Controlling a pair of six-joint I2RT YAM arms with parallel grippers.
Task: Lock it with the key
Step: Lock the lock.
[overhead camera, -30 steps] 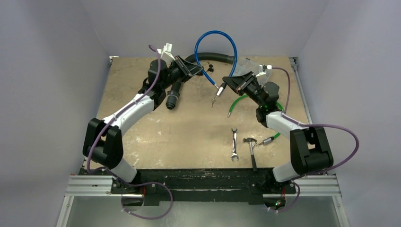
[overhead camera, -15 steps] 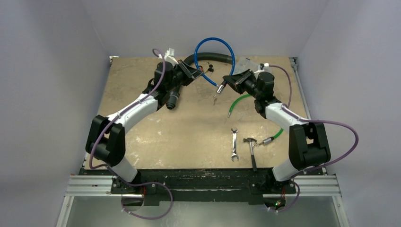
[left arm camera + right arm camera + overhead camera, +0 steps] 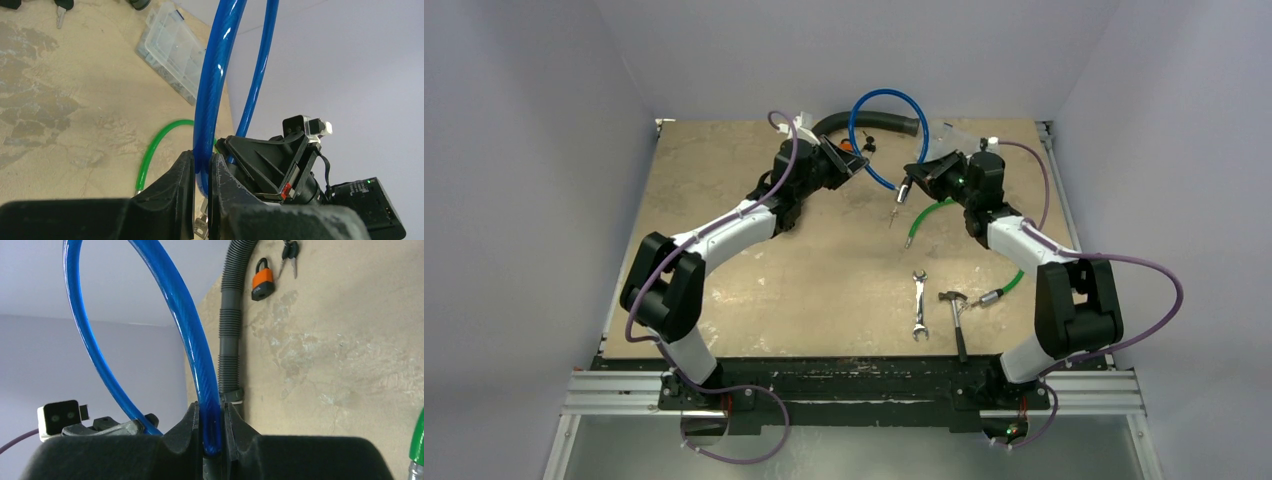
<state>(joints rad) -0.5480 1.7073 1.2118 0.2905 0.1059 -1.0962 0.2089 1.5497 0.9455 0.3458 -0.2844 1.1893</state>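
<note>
At the near edge of the tabletop (image 3: pixel 724 290) both arm bases are bolted. Just beyond them, right of the middle, lie a hammer (image 3: pixel 958 322) and a wrench (image 3: pixel 919 305), side by side but apart, the wrench inside the edge, the hammer's handle reaching it. A green cable (image 3: pixel 932 212) curves from beside the hammer head, under the right arm, toward the centre. The left half and the middle of the tabletop show only bare, stained surface, so there is wide room there between the two arms.

Farther on, both arms reach in toward each other above the far half. The left pincer (image 3: pixel 200 172) is clenched on the blue cable (image 3: pixel 216 75), with the thick strand squeezed between its two fingers. The right pincer (image 3: pixel 211 427) is also clenched on the same cable. The cable rises between them as a loop in the air, above the far edge. Its metal end (image 3: pixel 902 193) hangs below the right pincer, clear of the tabletop. Something small dangles from it, but I cannot tell what.

Behind the pincers a grey hose (image 3: pixel 874 120) runs along the far edge. An orange padlock (image 3: pixel 263 283) lies beside the hose, with keys (image 3: pixel 290 251) just next to it. A clear box (image 3: pixel 172 50) sits in the far right part, near the wall. Walls close the far, left and right edges.
</note>
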